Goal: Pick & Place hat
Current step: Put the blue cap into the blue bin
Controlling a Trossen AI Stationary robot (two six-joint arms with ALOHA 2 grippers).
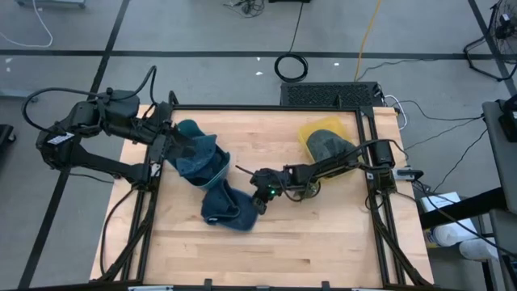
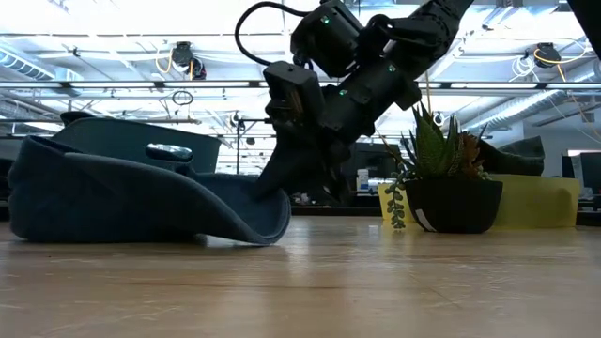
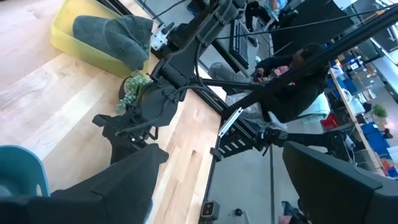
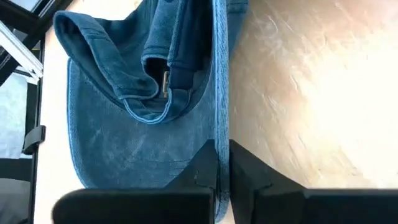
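Note:
A blue denim cap (image 1: 226, 208) lies on the wooden table near its middle; in the right wrist view the blue denim cap (image 4: 137, 124) shows its strap and buckle (image 4: 165, 81). My right gripper (image 1: 260, 202) is shut on its brim. A second blue cap (image 1: 194, 153) lies toward the far left, beside my left gripper (image 1: 171, 139), whose fingers stand wide open (image 3: 227, 152). I cannot tell whether that gripper touches the second cap. A yellow bin (image 1: 311, 133) at the far right holds a grey-green hat (image 1: 329, 145). My right gripper (image 4: 222, 174) pinches the edge of the cap's brim (image 4: 219, 121) between its two fingers. The fingers (image 2: 299, 174) come slanting down from the table's right side. The cap's crown (image 2: 113, 202) rests on the table, and the brim (image 2: 268, 218) curls up to the fingers.
A small potted plant (image 2: 449, 192) stands just behind the right arm, between the cap and the yellow bin (image 2: 549, 202). Black frame rails (image 1: 367, 202) run along the table's sides. The near half of the table (image 1: 283, 259) is bare wood.

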